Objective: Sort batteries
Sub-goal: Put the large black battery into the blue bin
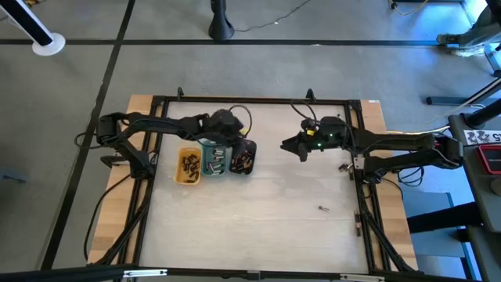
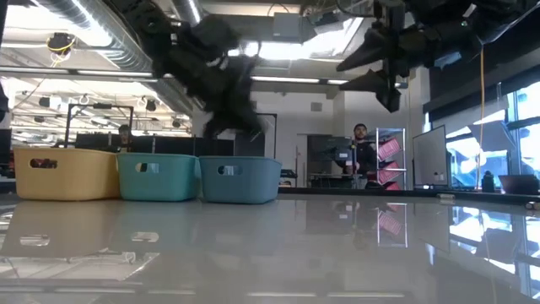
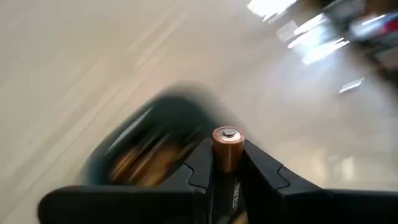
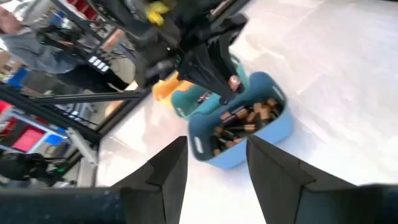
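Note:
Three small trays stand in a row at the table's left middle: yellow (image 1: 188, 166), green (image 1: 213, 159) and grey-blue (image 1: 243, 159), each holding several batteries. My left gripper (image 1: 235, 143) hangs over the grey-blue tray (image 4: 245, 124), shut on one copper-topped battery (image 3: 227, 149). My right gripper (image 1: 291, 145) hovers to the right of the trays, open, with nothing between its fingers (image 4: 171, 168). A few loose batteries (image 1: 322, 208) (image 1: 343, 166) lie on the table at the right. My left gripper pinches the battery's dark body (image 3: 232, 186) between its two fingers, and the battery lies along them. Its copper end (image 3: 227, 140) sticks out past the fingertips. The fingers slant downward from the table's left, and the battery (image 4: 233, 82) is lifted clear above the grey-blue tray.
A black frame (image 1: 258, 100) runs around the table. The light tabletop (image 1: 258, 219) stretches bare from the trays toward the near edge. People and shelving (image 2: 363, 156) show in the room beyond the far edge.

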`<action>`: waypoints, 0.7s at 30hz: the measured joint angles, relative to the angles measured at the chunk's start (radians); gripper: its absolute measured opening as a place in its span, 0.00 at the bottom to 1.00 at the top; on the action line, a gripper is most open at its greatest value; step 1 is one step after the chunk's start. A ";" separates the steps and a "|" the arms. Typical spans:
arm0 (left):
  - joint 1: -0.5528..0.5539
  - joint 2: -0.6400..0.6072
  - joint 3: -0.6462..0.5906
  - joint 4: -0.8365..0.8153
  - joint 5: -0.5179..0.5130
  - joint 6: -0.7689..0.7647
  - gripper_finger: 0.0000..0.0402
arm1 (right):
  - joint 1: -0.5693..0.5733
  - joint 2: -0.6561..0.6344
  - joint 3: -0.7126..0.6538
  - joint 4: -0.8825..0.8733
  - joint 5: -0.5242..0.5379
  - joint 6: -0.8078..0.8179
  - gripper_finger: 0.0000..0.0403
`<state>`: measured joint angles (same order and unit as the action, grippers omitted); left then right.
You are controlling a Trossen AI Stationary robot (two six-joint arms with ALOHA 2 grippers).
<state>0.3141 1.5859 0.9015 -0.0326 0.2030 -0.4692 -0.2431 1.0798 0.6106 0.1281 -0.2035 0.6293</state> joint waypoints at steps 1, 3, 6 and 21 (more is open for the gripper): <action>-0.002 0.007 0.000 -0.054 -0.024 -0.005 0.10 | 0.000 0.000 0.000 -0.004 0.008 -0.004 0.41; -0.008 0.026 -0.001 -0.107 -0.047 -0.022 0.10 | 0.000 0.002 0.000 -0.005 0.011 -0.009 0.40; -0.021 0.049 -0.006 -0.096 -0.048 -0.066 0.10 | 0.000 0.002 0.000 -0.005 0.045 -0.010 0.40; -0.046 0.091 -0.005 -0.053 -0.054 -0.183 0.35 | 0.000 0.002 0.000 -0.005 0.117 -0.038 0.40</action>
<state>0.2681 1.6764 0.8967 -0.0855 0.1490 -0.6520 -0.2428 1.0821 0.6106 0.1230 -0.0869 0.5913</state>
